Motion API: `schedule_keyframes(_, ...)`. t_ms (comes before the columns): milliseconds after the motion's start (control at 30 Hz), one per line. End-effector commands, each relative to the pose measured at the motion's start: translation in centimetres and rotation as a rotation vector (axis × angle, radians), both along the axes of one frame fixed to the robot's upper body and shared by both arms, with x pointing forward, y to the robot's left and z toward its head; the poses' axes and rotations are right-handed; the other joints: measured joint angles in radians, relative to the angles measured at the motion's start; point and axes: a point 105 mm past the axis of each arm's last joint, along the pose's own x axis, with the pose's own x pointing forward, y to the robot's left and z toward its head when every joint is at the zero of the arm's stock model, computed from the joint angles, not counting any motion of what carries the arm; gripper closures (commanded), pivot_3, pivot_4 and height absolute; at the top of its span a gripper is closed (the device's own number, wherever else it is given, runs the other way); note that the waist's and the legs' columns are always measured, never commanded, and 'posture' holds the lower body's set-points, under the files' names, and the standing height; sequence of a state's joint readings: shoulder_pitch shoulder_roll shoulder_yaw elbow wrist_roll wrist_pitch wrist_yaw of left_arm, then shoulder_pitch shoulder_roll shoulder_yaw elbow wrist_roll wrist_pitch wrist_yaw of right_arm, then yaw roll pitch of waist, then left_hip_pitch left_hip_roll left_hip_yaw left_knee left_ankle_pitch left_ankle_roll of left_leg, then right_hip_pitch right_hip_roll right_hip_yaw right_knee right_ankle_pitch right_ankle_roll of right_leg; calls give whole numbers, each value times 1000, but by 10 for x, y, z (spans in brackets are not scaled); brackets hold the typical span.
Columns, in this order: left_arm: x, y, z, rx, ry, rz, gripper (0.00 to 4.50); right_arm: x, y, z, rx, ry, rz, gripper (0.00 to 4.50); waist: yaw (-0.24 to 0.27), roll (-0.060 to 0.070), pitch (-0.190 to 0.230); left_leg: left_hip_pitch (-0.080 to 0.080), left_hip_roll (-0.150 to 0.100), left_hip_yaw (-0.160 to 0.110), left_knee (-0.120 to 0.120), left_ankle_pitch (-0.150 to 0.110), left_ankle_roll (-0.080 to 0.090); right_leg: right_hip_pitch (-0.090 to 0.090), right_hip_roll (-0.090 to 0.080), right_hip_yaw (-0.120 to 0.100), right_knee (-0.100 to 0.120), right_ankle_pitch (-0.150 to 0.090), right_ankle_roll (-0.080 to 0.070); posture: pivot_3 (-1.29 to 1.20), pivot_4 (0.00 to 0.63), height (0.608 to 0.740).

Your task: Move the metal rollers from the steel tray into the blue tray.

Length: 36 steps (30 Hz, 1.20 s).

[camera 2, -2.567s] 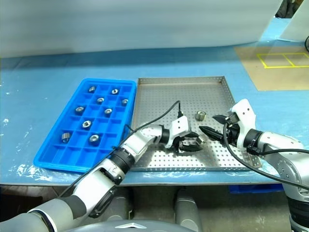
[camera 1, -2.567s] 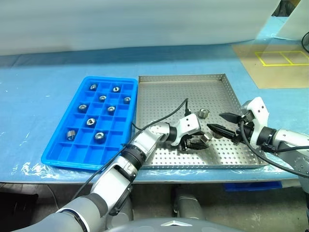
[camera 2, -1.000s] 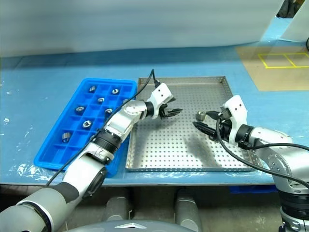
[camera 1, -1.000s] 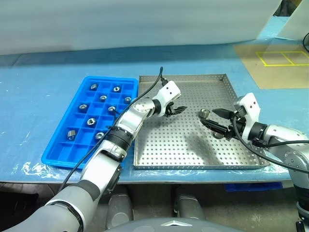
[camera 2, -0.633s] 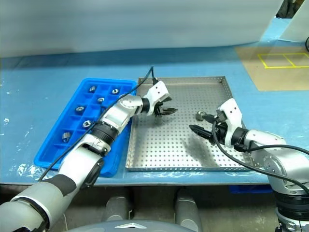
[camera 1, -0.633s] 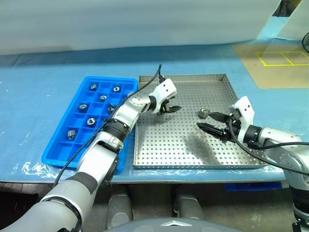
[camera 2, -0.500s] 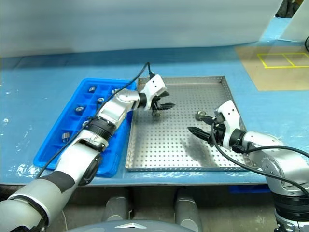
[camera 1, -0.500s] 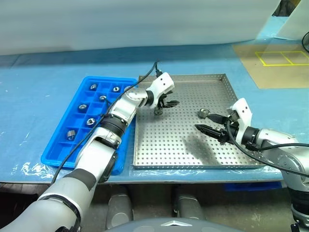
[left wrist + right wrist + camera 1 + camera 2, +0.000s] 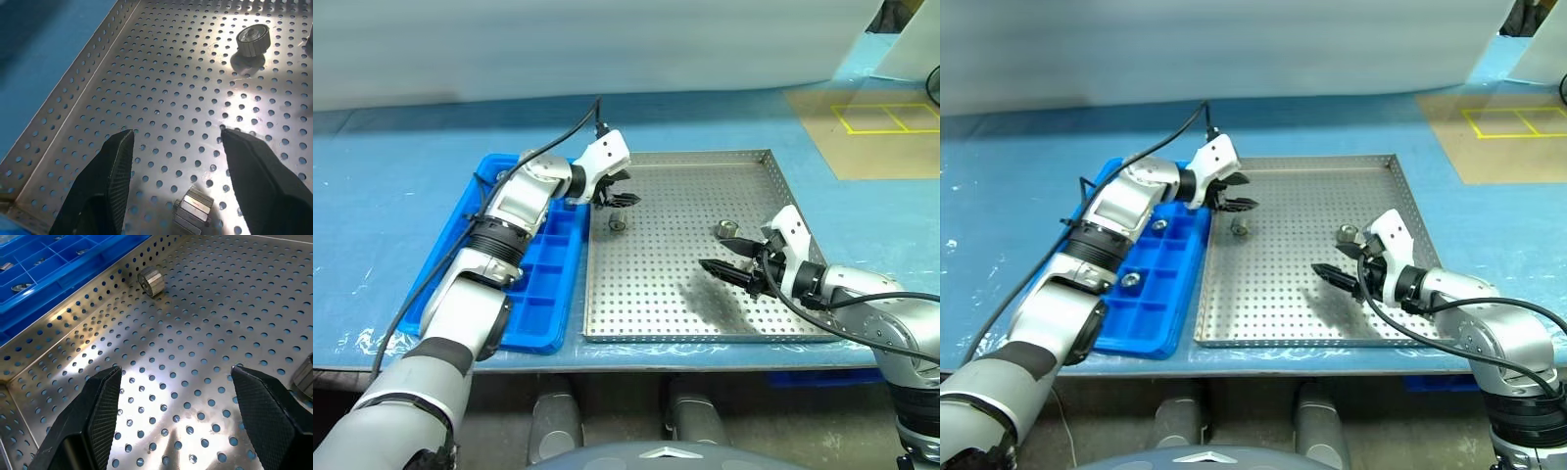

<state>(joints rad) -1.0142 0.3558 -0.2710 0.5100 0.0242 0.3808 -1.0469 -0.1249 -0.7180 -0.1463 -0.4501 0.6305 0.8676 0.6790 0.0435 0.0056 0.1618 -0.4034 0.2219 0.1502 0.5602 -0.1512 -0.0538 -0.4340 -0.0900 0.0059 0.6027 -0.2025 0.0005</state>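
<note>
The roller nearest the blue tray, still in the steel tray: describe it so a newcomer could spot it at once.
Find the steel tray, right of the blue tray. Two metal rollers lie on its perforated floor. This roller sits by the left wall, just below the open left gripper, while the other roller lies further right beside the right gripper.

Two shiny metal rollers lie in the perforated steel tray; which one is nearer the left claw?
The shiny metal roller near the tray's left rim, just below the open left claw. The other roller lies toward the right side of the perforated steel tray, beside the right claw.
</note>
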Motion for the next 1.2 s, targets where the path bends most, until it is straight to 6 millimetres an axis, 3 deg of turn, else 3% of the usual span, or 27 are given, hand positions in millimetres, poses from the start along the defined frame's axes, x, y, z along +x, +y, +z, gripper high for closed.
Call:
schedule_keyframes(33, -5, -1, 7, 39, -39, -56, 1483, -1, 6, 8, 10, -35, 40, 879, 0, 0, 0, 0, 0, 0, 0, 0, 0, 0, 0, 0, 0, 0, 0, -200, 150, 740)
schedule_keyframes(233, -2, 11, -12, 187, -16, -86, 1483, 1, 9, 7, 8, -35, 51, 879, 1, 0, 0, 0, 0, 0, 0, 0, 0, 0, 0, 0, 0, 0, 0, -200, 150, 740)
schedule_keyframes(500, 7, 22, -23, 288, 27, -83, 1483, 1, 11, 5, 7, -37, 49, 879, 1, -1, 0, 0, 0, 0, 0, 1, -1, 0, 0, 0, 1, 0, 0, -208, 150, 740)
schedule_keyframes(800, 13, 23, -26, 338, 29, -83, 1483, 0, 13, 2, 11, -38, 45, 879, 2, -1, 0, 0, 0, 0, 0, 1, -1, 0, 0, 0, 1, 0, 0, -217, 150, 740)
schedule_keyframes(1200, 12, 20, -52, 435, 79, -96, 1483, 2, 15, 2, 12, -48, 43, 879, 1, -2, 1, 0, 0, 0, 1, 1, -1, 0, 0, 0, 2, 0, 0, -217, 150, 740)
